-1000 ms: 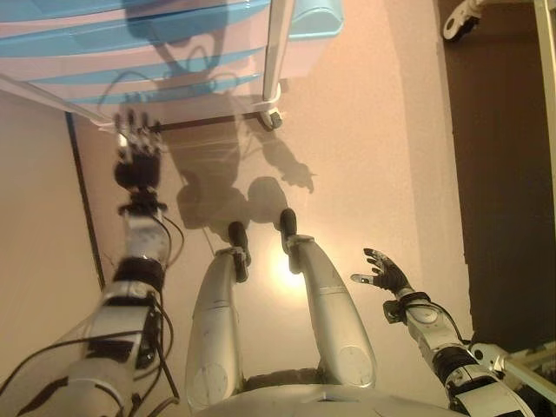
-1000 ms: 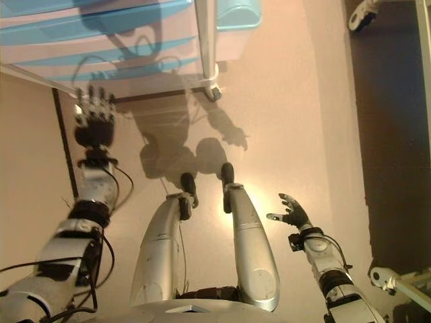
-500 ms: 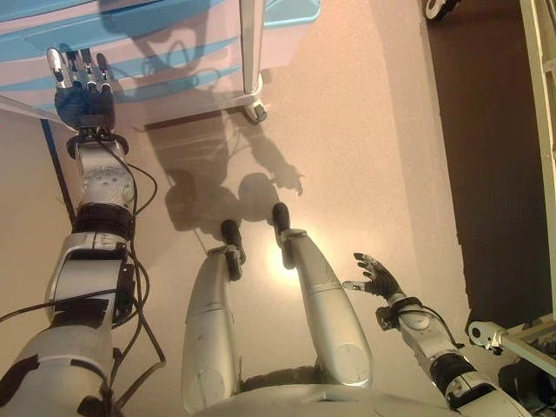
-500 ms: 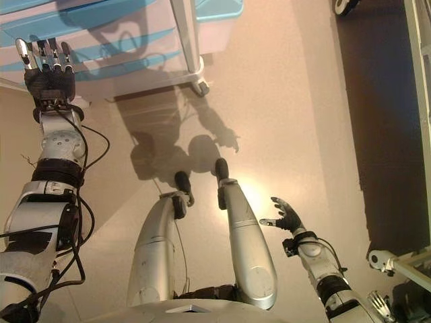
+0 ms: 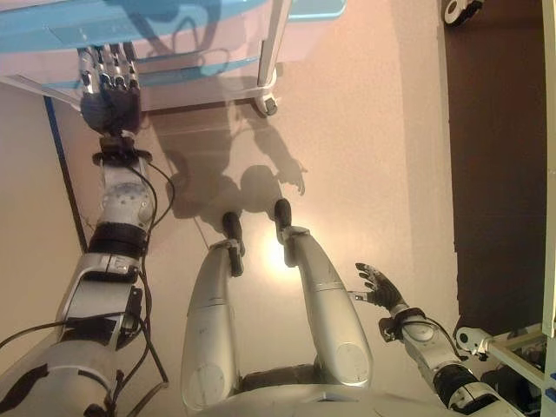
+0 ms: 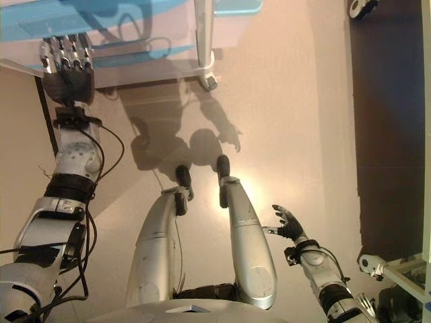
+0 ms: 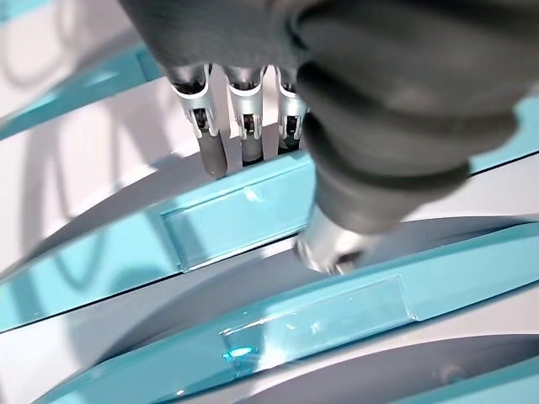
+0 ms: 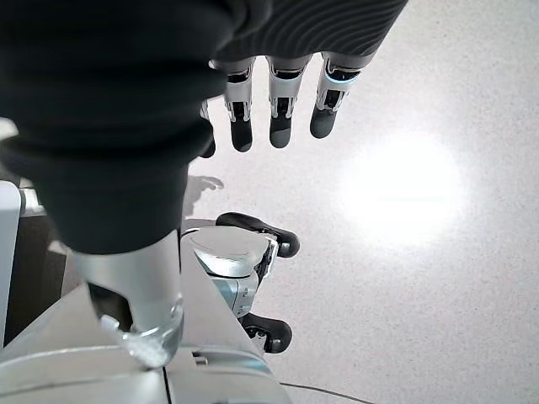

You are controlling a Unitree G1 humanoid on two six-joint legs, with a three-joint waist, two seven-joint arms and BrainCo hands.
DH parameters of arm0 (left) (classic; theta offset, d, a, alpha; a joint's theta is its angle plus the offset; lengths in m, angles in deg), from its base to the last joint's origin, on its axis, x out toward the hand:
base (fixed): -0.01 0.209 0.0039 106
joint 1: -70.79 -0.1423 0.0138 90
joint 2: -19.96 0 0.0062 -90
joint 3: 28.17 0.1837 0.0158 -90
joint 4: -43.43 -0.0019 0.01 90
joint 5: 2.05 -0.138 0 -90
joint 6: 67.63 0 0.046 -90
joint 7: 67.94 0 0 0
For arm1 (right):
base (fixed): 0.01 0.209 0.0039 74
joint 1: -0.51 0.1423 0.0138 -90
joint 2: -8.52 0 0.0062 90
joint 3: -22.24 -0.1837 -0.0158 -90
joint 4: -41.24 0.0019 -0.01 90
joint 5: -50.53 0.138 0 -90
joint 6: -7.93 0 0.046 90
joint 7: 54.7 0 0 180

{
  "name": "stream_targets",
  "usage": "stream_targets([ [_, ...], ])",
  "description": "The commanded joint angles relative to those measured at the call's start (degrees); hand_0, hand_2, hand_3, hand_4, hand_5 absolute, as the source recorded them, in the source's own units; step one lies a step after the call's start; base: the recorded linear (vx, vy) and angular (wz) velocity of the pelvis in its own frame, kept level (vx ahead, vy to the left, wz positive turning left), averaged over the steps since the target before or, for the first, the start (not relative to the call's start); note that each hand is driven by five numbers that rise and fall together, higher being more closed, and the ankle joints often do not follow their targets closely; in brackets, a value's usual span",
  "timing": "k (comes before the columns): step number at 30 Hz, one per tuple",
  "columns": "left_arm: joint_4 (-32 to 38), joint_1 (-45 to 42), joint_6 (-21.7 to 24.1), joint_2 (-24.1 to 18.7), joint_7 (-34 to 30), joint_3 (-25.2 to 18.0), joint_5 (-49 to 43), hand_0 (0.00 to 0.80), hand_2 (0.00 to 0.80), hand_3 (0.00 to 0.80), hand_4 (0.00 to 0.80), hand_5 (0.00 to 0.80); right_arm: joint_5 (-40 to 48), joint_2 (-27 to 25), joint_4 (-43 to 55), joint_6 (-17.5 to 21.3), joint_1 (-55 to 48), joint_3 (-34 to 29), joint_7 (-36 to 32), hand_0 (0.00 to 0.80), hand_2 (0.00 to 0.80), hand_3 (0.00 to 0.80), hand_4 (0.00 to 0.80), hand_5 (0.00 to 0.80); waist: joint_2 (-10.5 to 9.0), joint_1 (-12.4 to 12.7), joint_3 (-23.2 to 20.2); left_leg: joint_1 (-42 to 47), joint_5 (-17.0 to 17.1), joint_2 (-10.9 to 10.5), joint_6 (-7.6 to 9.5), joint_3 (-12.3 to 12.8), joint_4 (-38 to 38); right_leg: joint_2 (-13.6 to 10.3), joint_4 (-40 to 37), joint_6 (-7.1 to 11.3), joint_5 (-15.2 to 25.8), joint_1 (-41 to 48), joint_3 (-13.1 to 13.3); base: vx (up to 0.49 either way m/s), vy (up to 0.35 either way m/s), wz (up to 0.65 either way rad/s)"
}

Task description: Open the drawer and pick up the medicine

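Left hand: left hand (image 5: 108, 91) is up at the drawer unit (image 5: 174, 35), fingers (image 7: 210, 139) straight and side by side, tips right at the lower edge of a turquoise handle (image 7: 232, 223), nothing gripped.
Contact: too close to call from the wrist view; the tips look to be tucked up behind the lower lip of that handle.
Right hand: right hand (image 5: 380, 287) hangs low at the robot's side over the floor (image 5: 365, 156), fingers loosely spread, empty and idle.
Drawers: every drawer front on show sits flush, a second handle (image 7: 320, 316) just below the first; all look closed.
Medicine: not visible anywhere; by my judgement it lies inside one of the closed drawers.
Progress: early going, I'd say. The reach is made and the tips look hooked behind the handle; pulling the drawer out and lifting the medicine are still to come.
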Motion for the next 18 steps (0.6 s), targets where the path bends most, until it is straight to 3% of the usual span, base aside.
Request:
stream_targets([
  [1,36.73,19.79,1.95,-3.82,-28.14,7.22,-17.19,0.800,0.800,0.800,0.800,0.800,-0.61,-4.97,0.36,1.12,-1.47,0.64,-1.32,0.000,0.000,0.000,0.000,0.000,3.18,-0.73,-2.54,5.50,-0.44,-2.95,0.10,0.25,-6.64,2.12,-4.14,1.20,-1.65,6.76,-1.44,0.002,-0.016,0.12],
  [5,39.79,20.40,-2.10,-3.28,-28.10,9.83,-24.70,0.800,0.800,0.800,0.800,0.800,-0.98,-5.59,0.59,0.51,-1.15,0.62,-2.06,0.000,0.000,0.000,0.000,0.000,2.87,-0.59,-2.54,7.73,-0.29,-2.77,-0.50,0.09,-7.22,1.58,-4.75,1.18,-2.10,9.50,-1.94,-0.008,-0.013,0.06],
  [9,38.19,17.06,-4.87,-2.16,-30.23,9.53,-24.37,0.800,0.800,0.800,0.800,0.800,-2.26,-5.87,1.45,-0.29,-1.38,0.42,-2.39,0.000,0.000,0.000,0.000,0.000,3.07,-0.18,-2.85,9.84,0.07,-2.76,-1.02,-0.48,-8.09,0.79,-4.64,0.91,-3.09,11.80,-2.79,-0.022,0.002,0.07],
  [13,32.61,9.10,-9.43,0.20,-36.12,5.69,-17.31,0.800,0.800,0.800,0.800,0.800,-3.56,-5.34,1.51,-0.29,-1.83,0.09,-2.42,0.000,0.000,0.000,0.000,0.000,3.28,0.88,-3.69,11.46,0.05,-2.89,-1.37,-1.69,-8.39,0.10,-3.23,0.59,-4.65,13.43,-4.00,-0.027,-0.032,0.05],
  [18,22.54,-9.11,-20.97,8.90,-41.00,-1.05,-8.24,0.800,0.800,0.800,0.800,0.800,-6.80,-2.85,0.77,0.10,-3.12,-1.36,-2.46,0.000,0.000,0.000,0.000,0.000,3.12,3.64,-5.44,14.66,0.15,-3.46,-1.97,-4.62,-9.32,-1.08,-2.48,0.55,-6.36,17.41,-6.23,0.002,-0.124,0.08],
])
